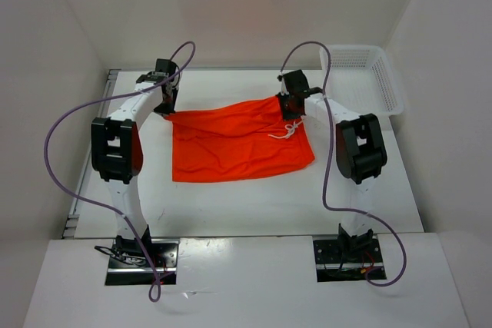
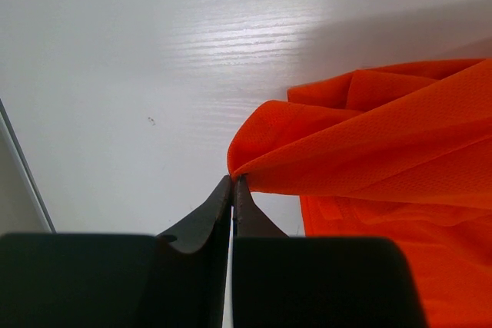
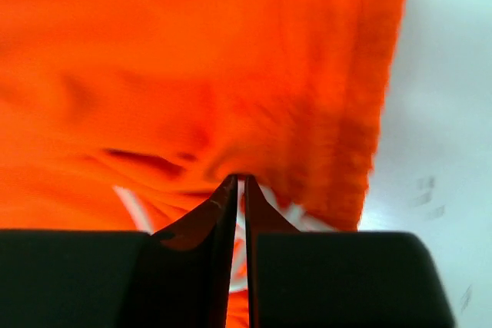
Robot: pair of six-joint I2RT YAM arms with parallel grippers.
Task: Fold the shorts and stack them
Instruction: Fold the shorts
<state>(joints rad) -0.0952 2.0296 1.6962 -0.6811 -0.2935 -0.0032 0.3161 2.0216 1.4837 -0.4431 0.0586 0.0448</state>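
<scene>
Left end effector (image 2: 233,183): jaws shut, pinching one far corner of the shorts (image 1: 238,144); in the wrist view the cloth fans out from the tips to the right. Right end effector (image 3: 240,182): jaws all but together, nothing caught at the tips, white cord (image 1: 288,132) close by; moving empty over the shorts. Shorts lie spread mid-tabletop (image 1: 231,209) between the two arms. Near edge flat. Only the far-left corner is drawn up slightly, to the left end effector; right one at the far-right corner by the waistband. Handling, judged: light, limp mesh fabric with no stiffness; will sag and drape from the one hold, the left, and could slip from a thin pinch. Best held at corners or hem seams, where the layers are thicker, with both layers in the pinch. Cord is loose, may dangle or snag. White basket (image 1: 384,74) far right, apart from the shorts.
</scene>
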